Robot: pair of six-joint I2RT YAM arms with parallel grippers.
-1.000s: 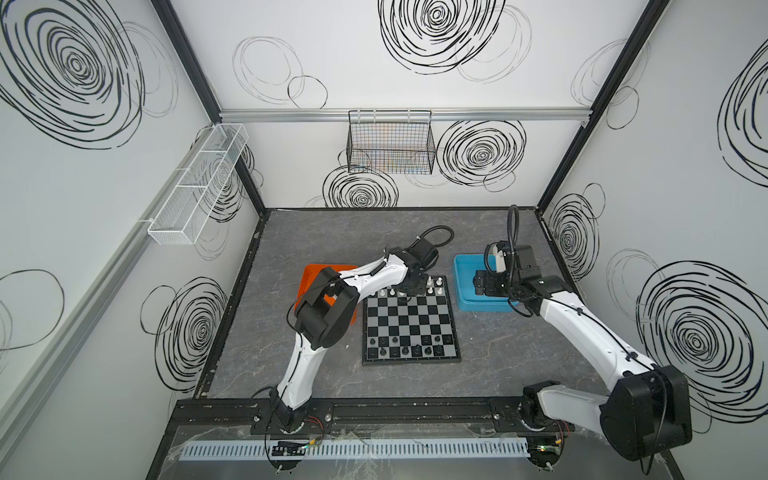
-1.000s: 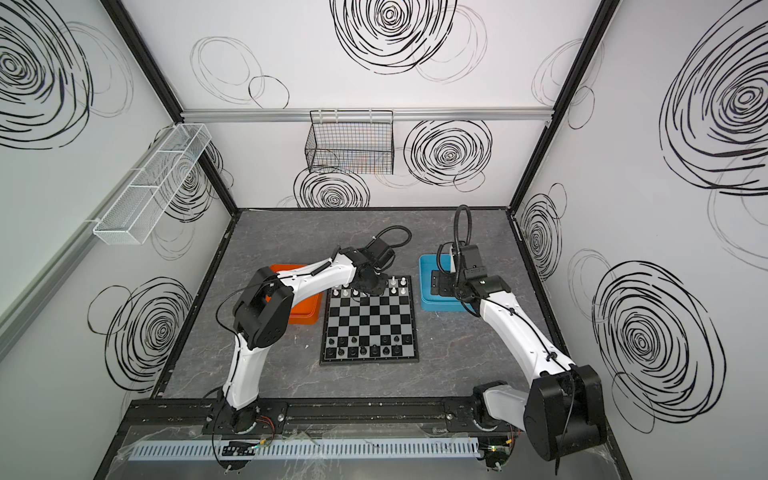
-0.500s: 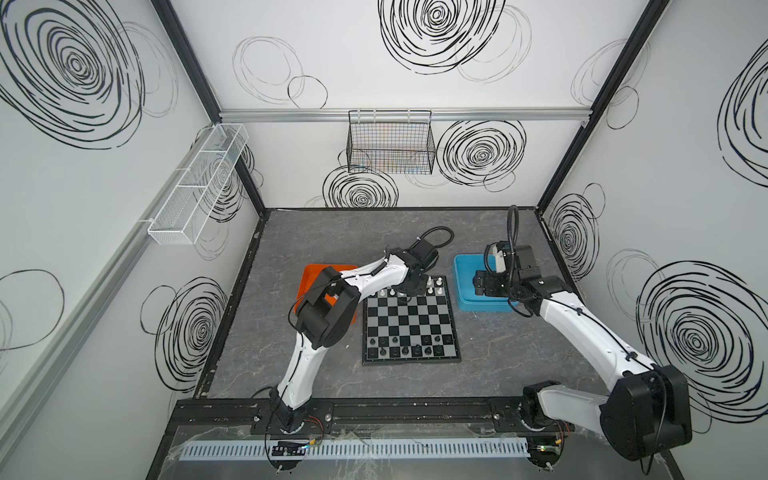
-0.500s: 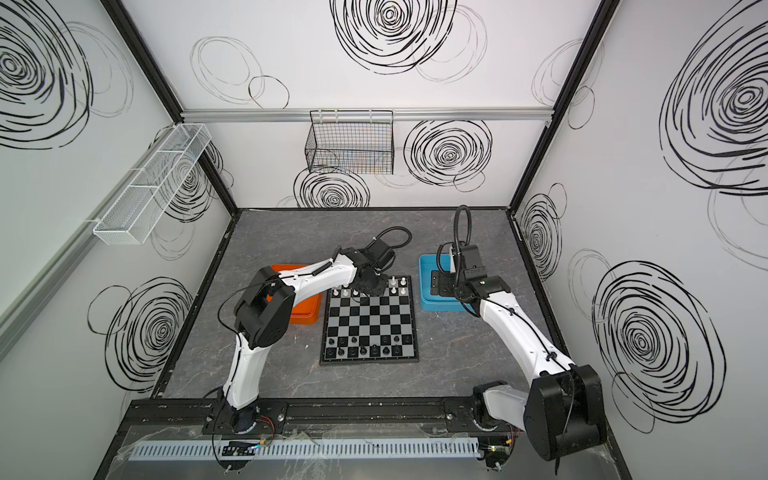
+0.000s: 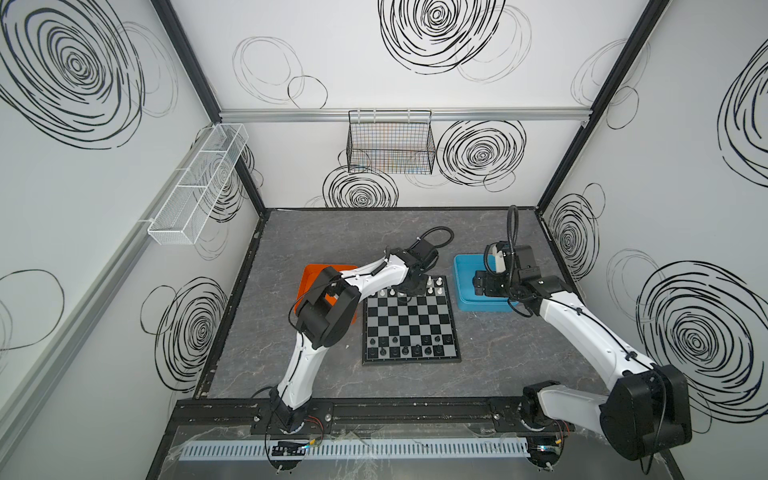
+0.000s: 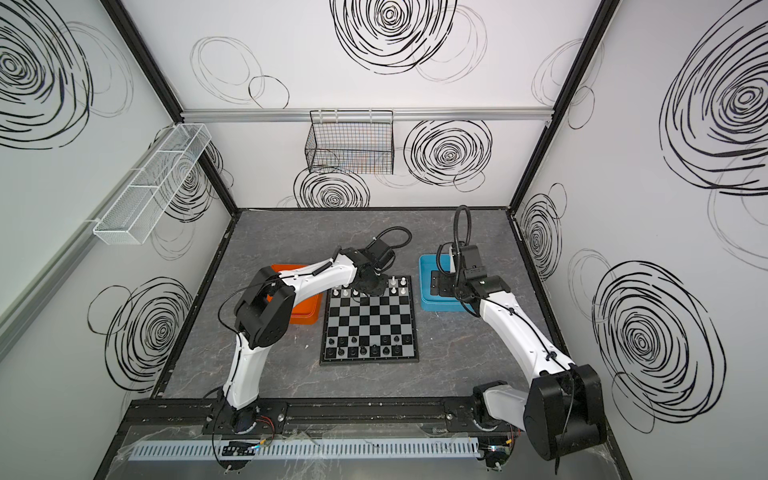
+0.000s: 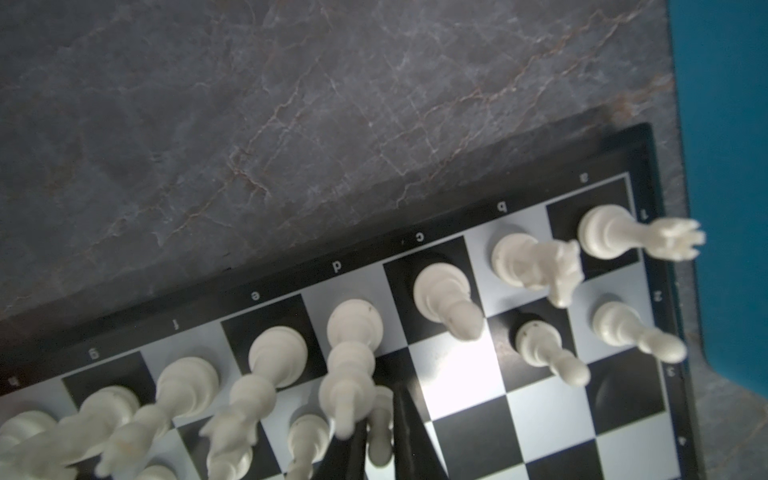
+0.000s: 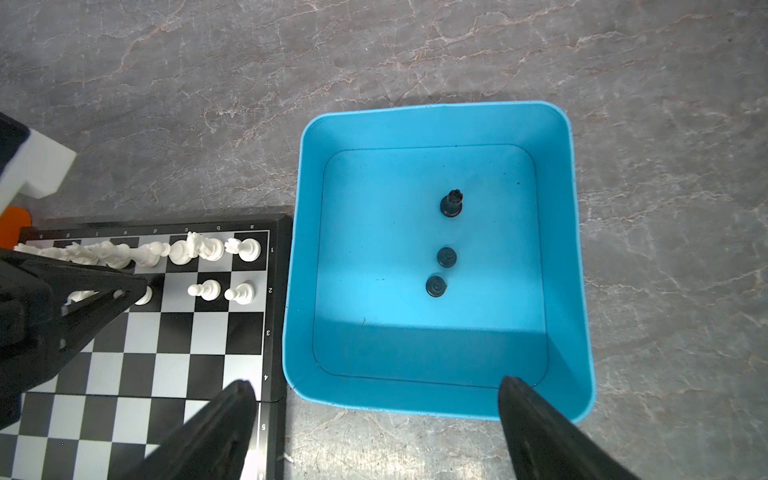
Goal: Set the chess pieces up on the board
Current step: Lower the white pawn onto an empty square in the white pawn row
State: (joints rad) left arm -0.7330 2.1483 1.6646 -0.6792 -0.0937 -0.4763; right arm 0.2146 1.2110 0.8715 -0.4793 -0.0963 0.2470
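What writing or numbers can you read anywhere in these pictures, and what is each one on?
"a" "b" "c" "d" "e" "f" "g": the board's black border, left wrist view.
"1" "2" "3" "4" "5": the border's side beside the blue tray, right wrist view.
Letter past "g": cut off, unreadable.
Top views: too small to read; no other text.

One board (image 5: 409,320), one orange tray (image 6: 307,313), one blue tray (image 8: 436,129) with three black pieces (image 8: 446,256).

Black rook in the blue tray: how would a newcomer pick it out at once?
The blue tray sits beside the board. On its floor three black pieces form a short line. The black rook is the end one, with a notched crown; the other two show plain round tops.
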